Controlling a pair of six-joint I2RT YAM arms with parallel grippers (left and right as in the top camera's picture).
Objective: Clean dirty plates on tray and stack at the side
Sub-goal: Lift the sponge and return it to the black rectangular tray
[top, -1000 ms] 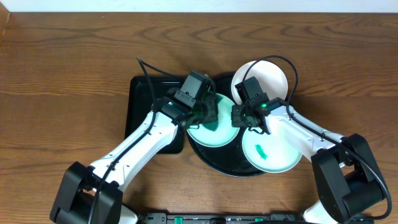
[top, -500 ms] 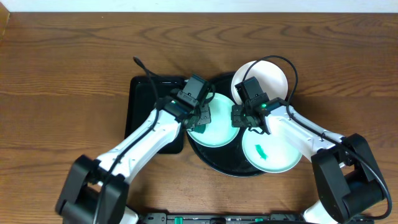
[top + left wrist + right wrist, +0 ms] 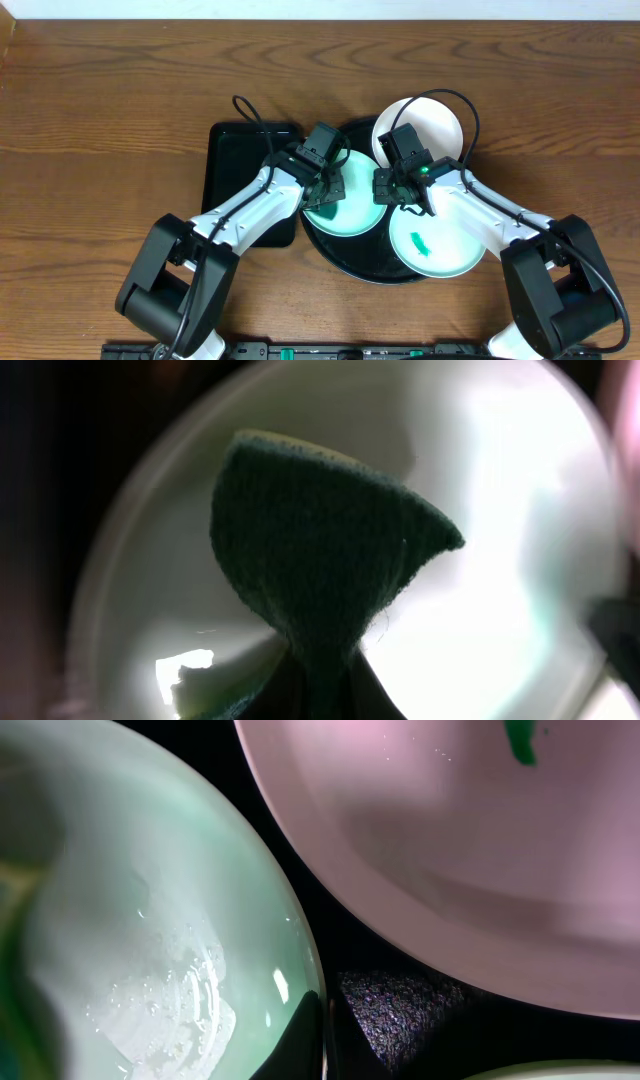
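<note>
The round black tray holds two mint-green plates and part of a white plate. My left gripper is shut on a dark green sponge, which presses on the left mint plate. My right gripper is shut on that same plate's right rim. The right mint plate carries a green smear. The same smear also shows at the top of the right wrist view.
A smaller rectangular black tray lies left of the round tray, partly under my left arm. Brown wooden table surrounds both trays. A black cable loops over the white plate.
My left arm has swung its forearm rightward, and the sponge has shifted slightly left and down over the left mint plate. The right arm and the plates have not moved.
</note>
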